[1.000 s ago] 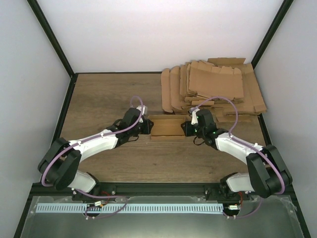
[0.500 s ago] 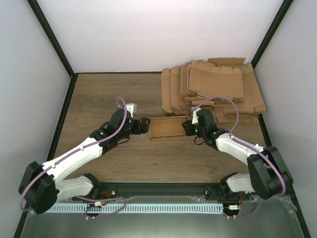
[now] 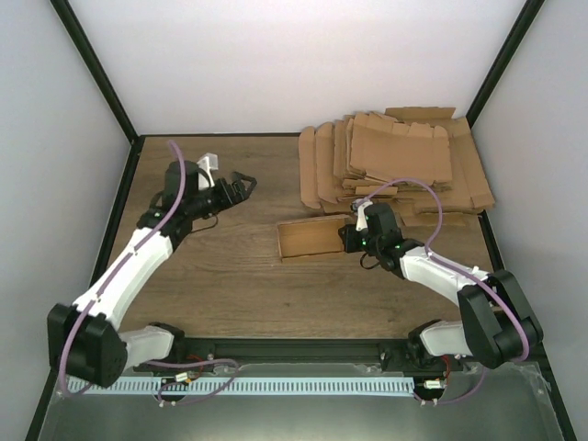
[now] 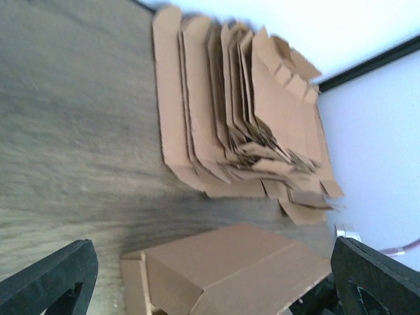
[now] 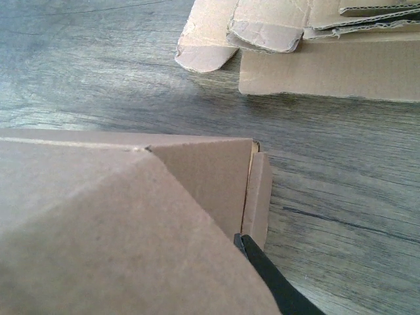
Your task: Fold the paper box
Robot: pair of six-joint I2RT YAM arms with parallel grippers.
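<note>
Blank pile (image 3: 395, 165): many flat brown cardboard sheets, overlapped and fanned out, lying just beyond the right tool (image 3: 345, 237) and well apart from the left tool (image 3: 248, 187).
Tabletop (image 3: 230, 276): dark wood-grain surface beneath both tools.
Walls (image 3: 294, 64): plain white, beyond and to either side of the tools.
Frame (image 3: 92, 69): black bars along the wall corners.
Rail (image 3: 239, 386): pale perforated strip, nearer than both tools.

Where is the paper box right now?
In the top view the paper box lies right of centre on the table, just in front of the pile of flat blanks, its right end at the right hand.
</note>
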